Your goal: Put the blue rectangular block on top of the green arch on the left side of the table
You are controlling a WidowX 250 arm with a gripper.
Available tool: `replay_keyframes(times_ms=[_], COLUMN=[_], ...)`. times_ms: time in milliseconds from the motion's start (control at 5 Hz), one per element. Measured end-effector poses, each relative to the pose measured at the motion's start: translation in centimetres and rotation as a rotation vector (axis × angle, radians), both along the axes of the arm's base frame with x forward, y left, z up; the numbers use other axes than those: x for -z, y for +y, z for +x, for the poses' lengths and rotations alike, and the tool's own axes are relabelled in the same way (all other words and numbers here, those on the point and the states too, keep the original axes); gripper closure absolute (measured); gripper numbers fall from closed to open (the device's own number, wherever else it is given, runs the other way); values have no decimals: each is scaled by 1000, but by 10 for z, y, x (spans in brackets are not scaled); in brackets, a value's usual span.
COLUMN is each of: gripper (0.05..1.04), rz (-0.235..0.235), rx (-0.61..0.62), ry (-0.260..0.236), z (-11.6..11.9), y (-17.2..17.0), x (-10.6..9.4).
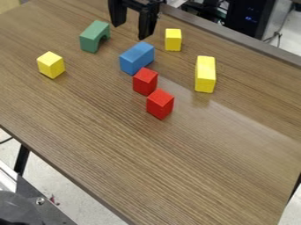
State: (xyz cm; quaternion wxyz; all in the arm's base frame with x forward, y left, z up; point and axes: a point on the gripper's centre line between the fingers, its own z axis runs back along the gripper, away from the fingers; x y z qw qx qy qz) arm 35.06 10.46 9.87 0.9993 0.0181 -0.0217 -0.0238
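Yellow cube (51, 65) on the left of a wooden table (147, 162); farther back, a green arch (94, 36). The claw (129, 31) hangs over the far side, fingers apart. Nearer lies the blue block (137, 57), then two red cubes (160, 104). Farther right, another yellow cube (173, 39), then a longer yellow block (205, 74).

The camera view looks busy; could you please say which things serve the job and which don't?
Job: blue rectangular block, green arch, end effector.

Lying about: nearer red block, farther red block, left small yellow block, right small yellow block, long yellow block.
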Motion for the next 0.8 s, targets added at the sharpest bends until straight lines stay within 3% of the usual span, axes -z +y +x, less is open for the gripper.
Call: replay_keyframes(times_ms=[200,800], gripper=[86,86], rz=[-12,-18], rx=[-4,1], ry=[36,6], z=[-3,0], y=[0,3], x=[13,22])
